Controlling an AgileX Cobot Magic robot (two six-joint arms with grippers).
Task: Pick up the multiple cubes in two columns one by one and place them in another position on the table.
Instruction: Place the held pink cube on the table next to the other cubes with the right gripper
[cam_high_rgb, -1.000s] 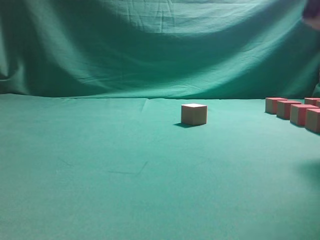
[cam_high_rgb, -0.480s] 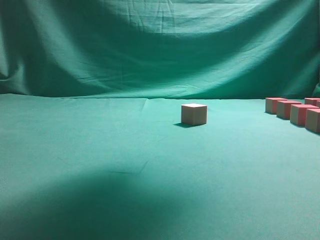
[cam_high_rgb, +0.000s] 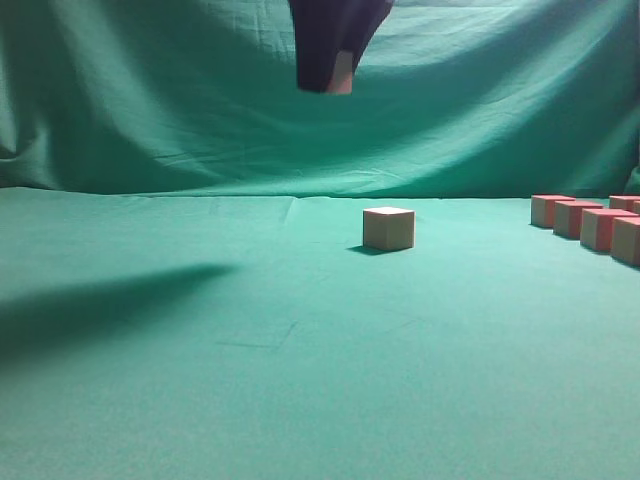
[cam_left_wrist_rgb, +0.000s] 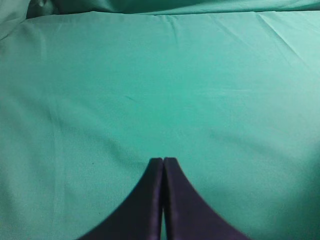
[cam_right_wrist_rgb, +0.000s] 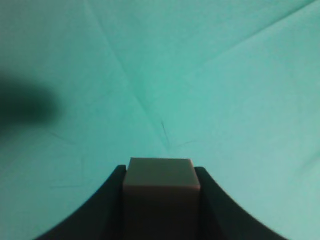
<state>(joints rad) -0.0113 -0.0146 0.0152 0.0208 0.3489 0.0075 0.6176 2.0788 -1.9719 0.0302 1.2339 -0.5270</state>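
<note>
Exterior view: your black right gripper (cam_high_rgb: 338, 72) hangs high above green cloth table (cam_high_rgb: 250, 380), small pale tan wooden cube (cam_high_rgb: 342, 73) clamped between fingers. Lone tan cube (cam_high_rgb: 388, 228) sits mid-table; red-and-tan cube rows (cam_high_rgb: 592, 225) at right edge.

Left wrist view: your black left gripper (cam_left_wrist_rgb: 163, 161) pressed closed, nothing held.

Right wrist view: held cube (cam_right_wrist_rgb: 160, 195) gripped both sides, above table.

Green cloth-covered table (cam_high_rgb: 200, 380): left half and whole foreground bare, open to approach from any side.
Single pale tan wooden cube (cam_high_rgb: 388, 228) standing alone near centre; clear cloth all round it.
Cluster of pinkish-red and tan wooden cubes (cam_high_rgb: 590, 225) packed close at far right edge; narrow gaps, tight access.
Black right gripper (cam_high_rgb: 335, 75) with clamped tan cube (cam_high_rgb: 343, 72) high above table, left of lone cube; cloth beneath bare.
</note>
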